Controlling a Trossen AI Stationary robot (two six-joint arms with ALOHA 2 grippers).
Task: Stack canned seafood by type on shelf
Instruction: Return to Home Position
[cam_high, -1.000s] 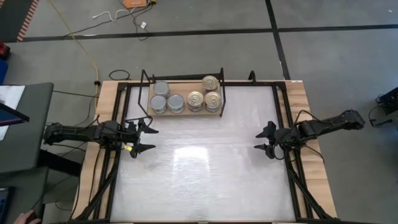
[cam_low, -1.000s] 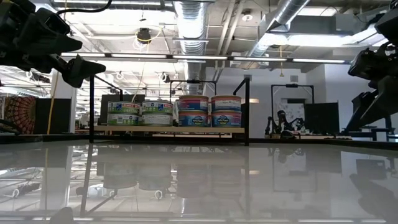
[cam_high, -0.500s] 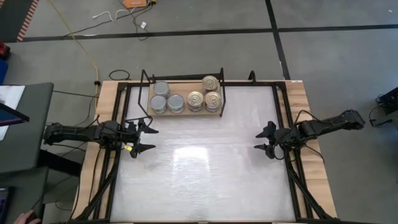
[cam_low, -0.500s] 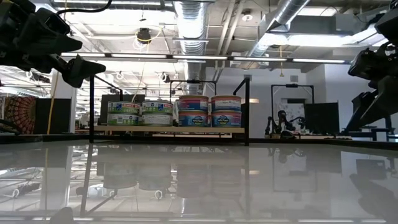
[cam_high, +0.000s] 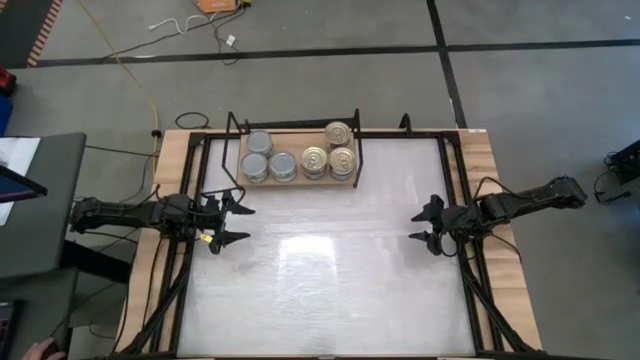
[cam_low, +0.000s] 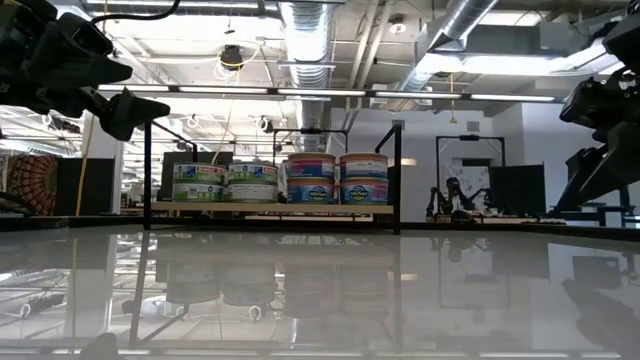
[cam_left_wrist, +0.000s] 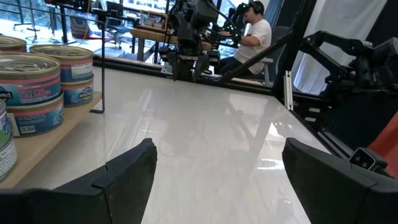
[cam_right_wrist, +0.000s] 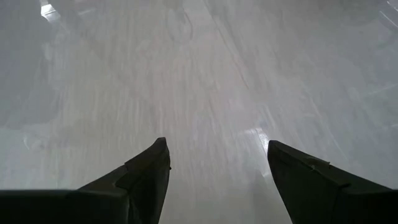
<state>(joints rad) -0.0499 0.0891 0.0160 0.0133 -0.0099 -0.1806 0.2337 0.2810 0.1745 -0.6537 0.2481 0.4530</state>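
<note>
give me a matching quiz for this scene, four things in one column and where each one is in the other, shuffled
1. left claw
2. right claw
3. grey-topped cans
4. gold-topped cans

a. shelf half on the right claw's side
b. open, over the left side of the table
c. shelf half on the left claw's side
d. open, over the table's right side

Pairs: 1-b, 2-d, 3-c, 4-a
</note>
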